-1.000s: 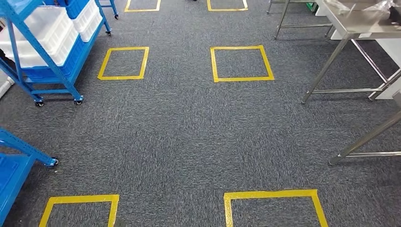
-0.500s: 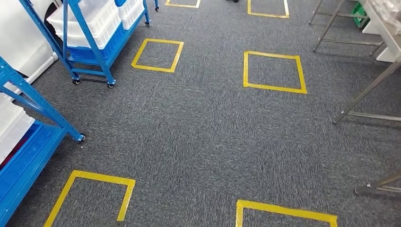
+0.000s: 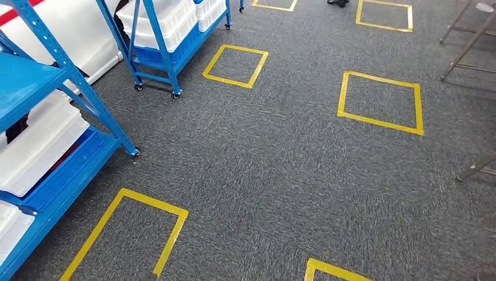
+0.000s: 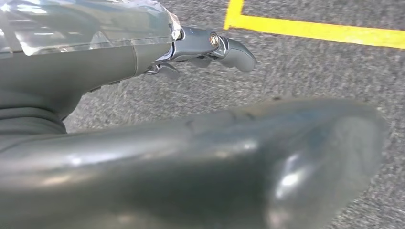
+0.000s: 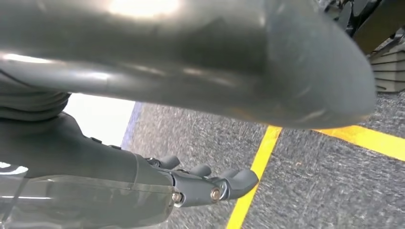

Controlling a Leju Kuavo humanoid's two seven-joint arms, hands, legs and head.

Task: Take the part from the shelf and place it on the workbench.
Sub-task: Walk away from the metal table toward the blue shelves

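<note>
A blue shelf rack stands at the left of the head view, with white bins on its lower blue tray. I cannot make out the part itself among them. My left hand hangs above the grey carpet with its fingers stretched out and nothing in them. My right hand hangs the same way, its fingers straight over a yellow tape line, holding nothing.
A second blue wheeled rack with white bins stands further back on the left. Steel table legs show at the far right, and another leg lower down. Yellow tape squares mark the grey carpet.
The whole head picture has shifted right, so the camera has turned left. The near blue rack now takes up more of the left side, and the steel tables have slid towards the right edge.
</note>
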